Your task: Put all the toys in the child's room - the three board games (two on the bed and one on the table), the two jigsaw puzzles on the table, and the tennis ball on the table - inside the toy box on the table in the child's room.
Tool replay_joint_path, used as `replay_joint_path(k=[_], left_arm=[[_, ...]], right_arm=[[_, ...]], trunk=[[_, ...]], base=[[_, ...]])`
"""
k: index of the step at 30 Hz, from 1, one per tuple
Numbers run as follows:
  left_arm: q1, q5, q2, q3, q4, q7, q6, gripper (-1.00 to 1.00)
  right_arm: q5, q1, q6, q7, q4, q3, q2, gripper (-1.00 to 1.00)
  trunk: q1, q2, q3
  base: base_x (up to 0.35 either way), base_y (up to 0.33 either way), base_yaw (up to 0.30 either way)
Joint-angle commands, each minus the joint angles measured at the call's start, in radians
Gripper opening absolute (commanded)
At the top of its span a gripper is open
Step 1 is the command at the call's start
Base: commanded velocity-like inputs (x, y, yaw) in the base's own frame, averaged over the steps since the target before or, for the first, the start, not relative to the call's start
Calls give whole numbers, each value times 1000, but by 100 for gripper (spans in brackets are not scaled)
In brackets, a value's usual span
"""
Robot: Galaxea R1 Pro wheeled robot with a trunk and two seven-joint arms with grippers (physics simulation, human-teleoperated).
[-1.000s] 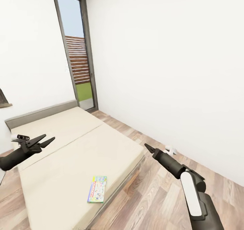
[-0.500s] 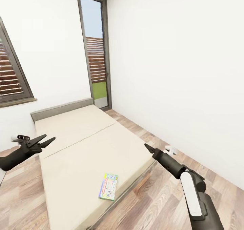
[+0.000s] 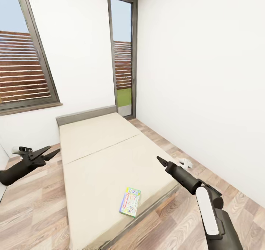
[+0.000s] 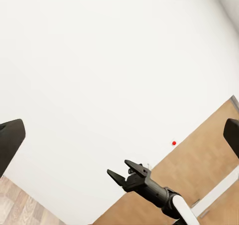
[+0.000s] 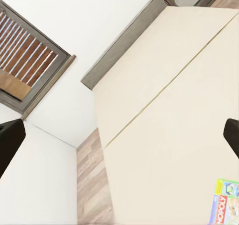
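one board game (image 3: 130, 201) lies flat on the bed (image 3: 103, 158), near the foot-end edge, to the left of the right tool (image 3: 160, 161) and nearer me than its fingertips. judged a thin, stiff, light card box with a glossy lid, likely slippery. lying flush on the soft cover, it leaves little gap for a finger underneath; best bet is to take hold of a long edge, perhaps after nudging it past the bed's edge.

left tool (image 3: 46, 152): fingers spread, empty, held off the bed's side. right tool: spread and empty, read off the left wrist view (image 4: 123, 171); the head view is too end-on to judge.

right wrist view shows the box (image 5: 225, 203) with a green border and red lettering, possibly "monopoly", partly cut off.
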Motion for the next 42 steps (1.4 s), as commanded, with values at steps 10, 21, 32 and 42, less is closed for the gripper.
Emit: replay_joint_path(k=[10, 21, 32, 42], left_arm=[[-1, -1, 0, -1, 0, -4, 11, 100], [-1, -1, 0, -1, 0, -4, 11, 100], [-1, -1, 0, 0, 0, -4, 12, 100], [-1, -1, 0, 0, 0, -4, 12, 100]], right_arm=[[-1, -1, 7, 4, -1, -3, 0, 100], [0, -1, 7, 4, -1, -3, 0, 100], [0, -1, 7, 3, -1, -3, 2, 100], [0, -1, 7, 2, 0, -3, 4, 100]], trunk=[[1, -2, -2], [1, -2, -2], [1, -2, -2], [1, -2, -2]], base=[[0, -147, 292], [0, -210, 292], [0, -243, 293], [0, -215, 292]])
